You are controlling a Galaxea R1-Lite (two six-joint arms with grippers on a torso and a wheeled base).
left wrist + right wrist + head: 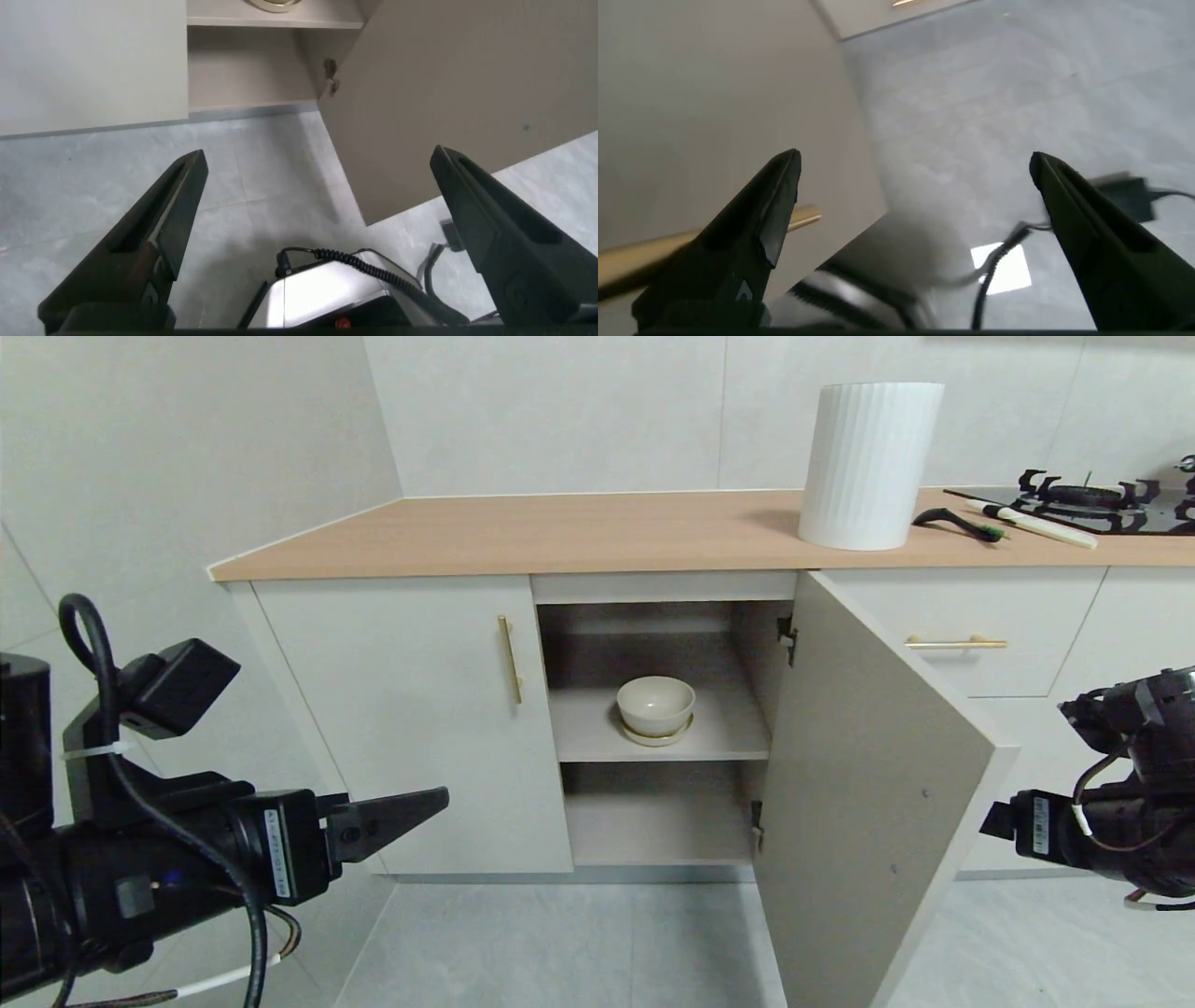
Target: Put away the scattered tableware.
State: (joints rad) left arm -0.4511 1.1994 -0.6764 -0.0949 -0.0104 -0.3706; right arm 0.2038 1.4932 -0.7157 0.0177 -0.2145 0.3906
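Note:
A beige bowl [655, 703] stands on a small saucer [656, 736] on the middle shelf of the open cabinet [653, 728]. My left gripper [420, 803] hangs low at the left, in front of the closed cabinet door, well short of the bowl. Its fingers are open and empty [320, 159] over the floor. My right gripper [1001, 821] sits at the right, just behind the outer face of the open door [868, 784]. It is open [915, 161], holds nothing, and is close to the door's gold handle [701, 247].
On the wooden countertop [560, 532] stand a tall white ribbed container [868, 467], a white-handled utensil [1032, 523], a black-handled tool [957, 523] and a gas hob [1092, 499]. The open door juts out toward me. Grey tiled floor [607, 943] lies free below.

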